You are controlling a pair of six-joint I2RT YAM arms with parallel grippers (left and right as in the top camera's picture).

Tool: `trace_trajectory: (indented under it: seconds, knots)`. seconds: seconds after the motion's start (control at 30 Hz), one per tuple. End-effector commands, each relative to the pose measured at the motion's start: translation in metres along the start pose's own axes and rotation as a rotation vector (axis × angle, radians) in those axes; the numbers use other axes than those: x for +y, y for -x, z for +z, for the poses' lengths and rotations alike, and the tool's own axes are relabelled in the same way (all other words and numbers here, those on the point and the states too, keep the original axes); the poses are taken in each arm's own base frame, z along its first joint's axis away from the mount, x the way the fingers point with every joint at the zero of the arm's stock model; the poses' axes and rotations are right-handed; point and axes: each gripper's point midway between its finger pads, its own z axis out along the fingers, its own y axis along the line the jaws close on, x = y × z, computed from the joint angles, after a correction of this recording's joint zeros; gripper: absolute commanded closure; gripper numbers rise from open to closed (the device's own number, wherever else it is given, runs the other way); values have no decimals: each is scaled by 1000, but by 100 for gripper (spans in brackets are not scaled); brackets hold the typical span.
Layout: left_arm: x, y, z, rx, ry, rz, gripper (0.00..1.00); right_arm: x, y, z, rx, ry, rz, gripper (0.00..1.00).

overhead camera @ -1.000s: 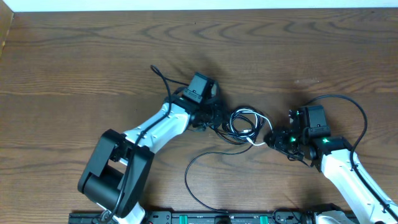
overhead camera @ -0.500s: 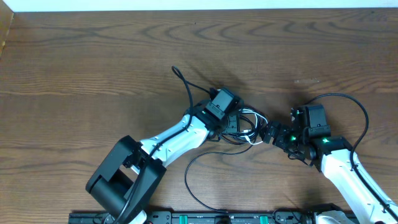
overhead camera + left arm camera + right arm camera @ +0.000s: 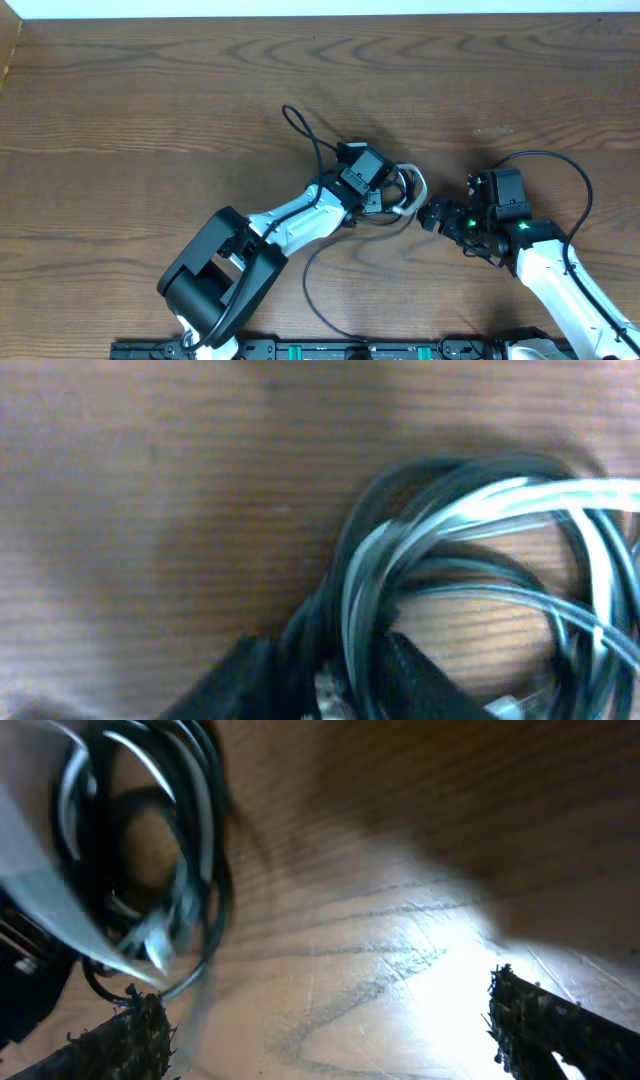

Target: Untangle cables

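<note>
From overhead, the cables lie in a small tangled coil on the wooden table, a little right of its middle and between the two arms. The left gripper reaches in from the lower left and sits right on the coil's left side. The right gripper is just beside the coil on its right; whether it touches cannot be told from here. One thin black cord trails out of the coil and curves down toward the table's near edge.

The left wrist view is blurred but close. The cables fill the right half as overlapping dark loops, with a whitish strand running among them. At the bottom edge the two dark fingers of the left gripper stand close together with several strands pinched between them – it is clenched on the cables.

In the right wrist view the cables hang in the upper left corner as a dark, blurred loop (part of it hidden by a pale shape at the left edge). The right gripper is spread wide – one finger at lower left, the other at lower right – with only bare table between them, gripping nothing.
</note>
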Motion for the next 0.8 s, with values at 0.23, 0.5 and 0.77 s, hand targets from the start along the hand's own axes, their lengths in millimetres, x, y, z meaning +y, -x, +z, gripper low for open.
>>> trace_trajectory:
  seconds: [0.23, 0.5, 0.77]
  knots:
    - [-2, 10, -25, -40, -7, 371, 93, -3, 5, -2, -23, -20, 6, 1]
    - [-16, 34, -83, -161, -56, 646, 93, -3, 8, -2, -36, -23, 4, 1]
    - [-25, 32, -113, -190, -120, 862, 93, 30, 3, -4, 14, 156, -51, 1]
